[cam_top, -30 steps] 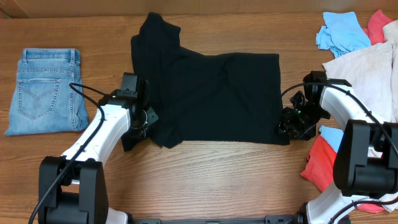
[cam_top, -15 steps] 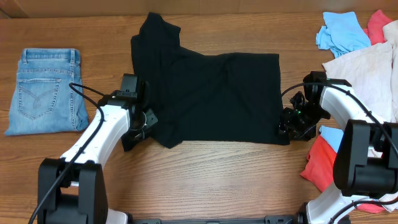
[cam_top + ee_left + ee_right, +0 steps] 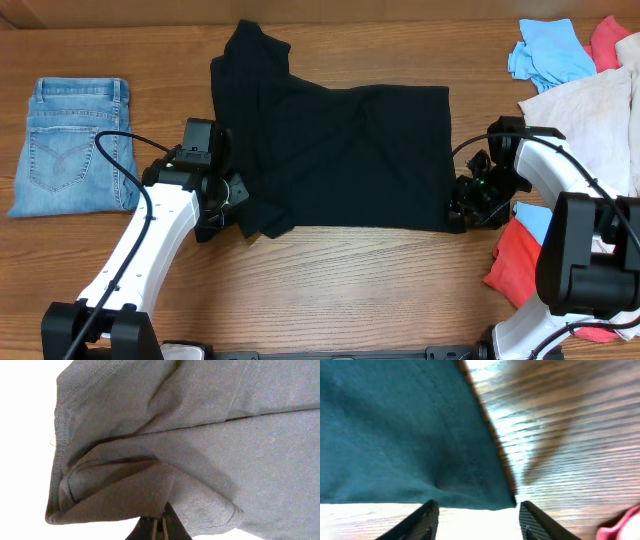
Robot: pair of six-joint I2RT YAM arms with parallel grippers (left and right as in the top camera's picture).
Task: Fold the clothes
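Observation:
The black T-shirt (image 3: pixel 340 150) of the clothes lies spread flat in the middle of the table, one sleeve pointing to the far side. My left gripper (image 3: pixel 232 195) is at its lower left corner, shut on a fold of the fabric. In the left wrist view the gripper (image 3: pixel 161 529) pinches the cloth, and the bunched hem (image 3: pixel 65 485) hangs beside it. My right gripper (image 3: pixel 468 207) sits at the shirt's lower right corner. There it (image 3: pixel 479 521) stands open, the shirt corner (image 3: pixel 490 485) just ahead of its fingertips (image 3: pixel 427 517), with nothing between them.
Folded blue jeans (image 3: pixel 75 145) lie at the left. At the far right are a light blue garment (image 3: pixel 548 52), a coral one (image 3: pixel 607 40) and a cream one (image 3: pixel 590 110). A second coral piece (image 3: pixel 520 262) lies beside the right arm.
My left gripper has closed on the shirt's lower left corner, and the left arm has risen slightly, bunching the cloth. The right gripper has stayed in place.

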